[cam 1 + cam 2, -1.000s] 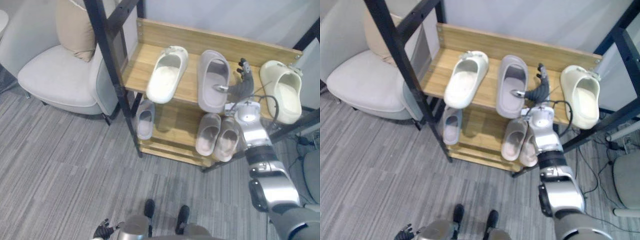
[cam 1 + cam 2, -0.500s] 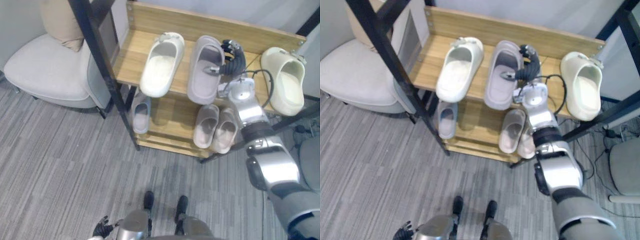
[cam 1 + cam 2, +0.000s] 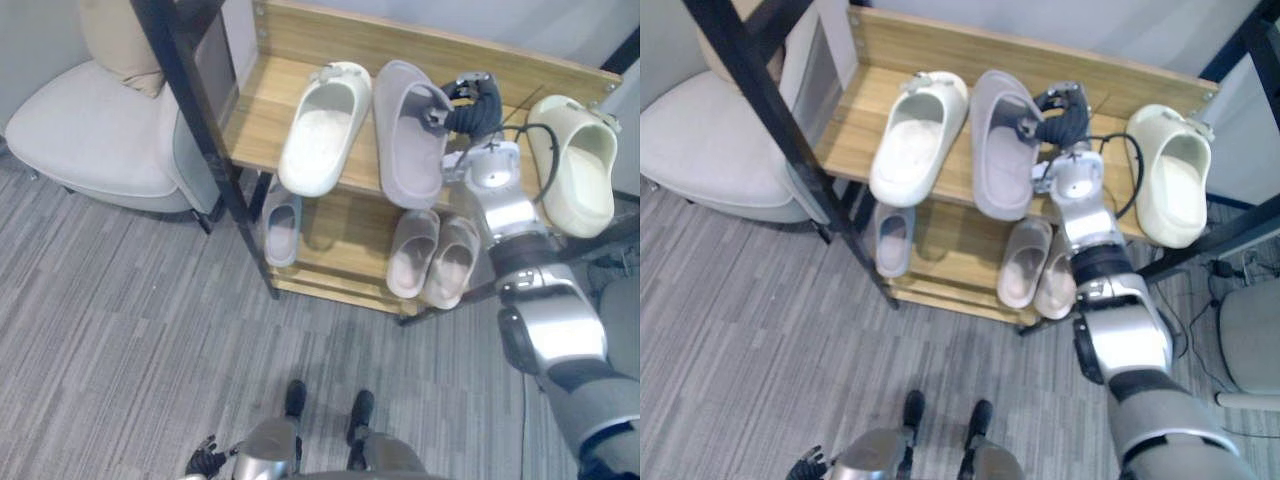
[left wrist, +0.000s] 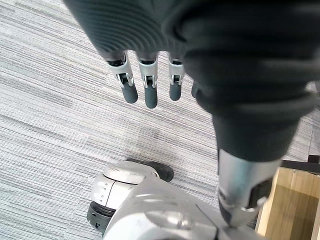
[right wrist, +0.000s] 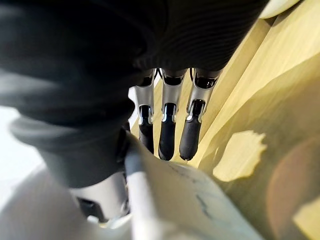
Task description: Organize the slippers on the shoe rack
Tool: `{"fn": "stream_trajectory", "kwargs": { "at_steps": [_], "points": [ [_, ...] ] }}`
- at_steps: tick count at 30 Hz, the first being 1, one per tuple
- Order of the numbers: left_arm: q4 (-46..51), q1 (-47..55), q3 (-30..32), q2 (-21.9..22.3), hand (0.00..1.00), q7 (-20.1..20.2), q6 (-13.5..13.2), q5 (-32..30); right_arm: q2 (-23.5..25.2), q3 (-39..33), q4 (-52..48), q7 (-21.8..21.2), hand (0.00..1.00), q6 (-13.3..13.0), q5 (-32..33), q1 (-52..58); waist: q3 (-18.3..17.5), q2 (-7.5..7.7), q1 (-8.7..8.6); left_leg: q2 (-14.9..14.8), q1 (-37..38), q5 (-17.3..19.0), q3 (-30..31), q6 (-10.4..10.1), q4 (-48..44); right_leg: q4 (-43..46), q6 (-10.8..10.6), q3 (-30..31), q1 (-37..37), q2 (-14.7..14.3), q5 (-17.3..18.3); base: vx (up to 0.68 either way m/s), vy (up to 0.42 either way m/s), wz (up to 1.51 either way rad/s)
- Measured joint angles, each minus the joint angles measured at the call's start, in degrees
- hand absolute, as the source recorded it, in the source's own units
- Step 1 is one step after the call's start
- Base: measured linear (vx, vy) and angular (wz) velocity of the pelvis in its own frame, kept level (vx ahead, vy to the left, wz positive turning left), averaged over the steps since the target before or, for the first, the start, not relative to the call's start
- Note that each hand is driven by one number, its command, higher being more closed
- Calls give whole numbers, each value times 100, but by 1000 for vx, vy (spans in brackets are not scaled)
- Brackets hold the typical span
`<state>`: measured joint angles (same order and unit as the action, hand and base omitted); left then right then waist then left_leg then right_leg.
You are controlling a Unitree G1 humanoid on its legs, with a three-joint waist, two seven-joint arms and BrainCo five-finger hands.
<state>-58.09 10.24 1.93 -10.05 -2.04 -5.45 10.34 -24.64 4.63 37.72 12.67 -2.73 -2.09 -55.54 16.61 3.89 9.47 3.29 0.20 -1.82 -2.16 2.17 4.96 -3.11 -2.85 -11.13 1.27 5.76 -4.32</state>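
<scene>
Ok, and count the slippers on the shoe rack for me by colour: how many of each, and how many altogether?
Cream slippers: 2, at the two ends of the top shelf.
Large grey slipper: 1, top shelf, held by the right hand.
Small grey slipper: 1, lower shelf.
Pinkish-beige slippers: 2, lower shelf.
Total: 6.

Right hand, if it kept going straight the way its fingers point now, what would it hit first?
Probably the rack's wooden back board. The right hand, pinching the grey slipper, points across the top shelf toward it; depth is unclear.
</scene>
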Motion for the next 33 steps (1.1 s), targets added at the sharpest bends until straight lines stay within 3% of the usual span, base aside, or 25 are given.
{"fn": "stream_trajectory", "kwargs": {
  "at_steps": [7,12,17,27,33],
  "points": [
    [0,11,0,1,0,0,78,-10,1,-216,-1254,-1,100,-13,1,1061,-10,-7,-50,10,88,-1,-14,2,-2,77,-6,14,-45,12,4,0,0,0],
    [-3,66,1,9,0,1,87,-24,10,-300,-2145,2,100,-82,1,1775,-48,-27,-191,32,89,-14,-18,21,-21,81,-7,31,-52,34,4,0,0,0],
    [-109,132,1,32,0,1,108,-160,57,-466,-2950,-88,100,-355,227,2452,-336,-101,-304,28,113,-6,-22,12,-46,78,-28,51,-82,32,18,0,0,0],
    [-237,200,-6,105,0,25,114,-266,85,-381,-4246,-1080,100,-832,1321,3713,-694,-275,-352,11,188,135,-71,-85,-187,25,-56,93,-206,29,40,-12,1,-1],
    [-341,207,-13,69,0,84,108,-481,107,277,-4357,-1756,100,-843,1800,4392,-876,-296,-378,3,211,161,-74,-93,-221,-42,-69,87,-272,21,16,0,0,0]
  ]
}}
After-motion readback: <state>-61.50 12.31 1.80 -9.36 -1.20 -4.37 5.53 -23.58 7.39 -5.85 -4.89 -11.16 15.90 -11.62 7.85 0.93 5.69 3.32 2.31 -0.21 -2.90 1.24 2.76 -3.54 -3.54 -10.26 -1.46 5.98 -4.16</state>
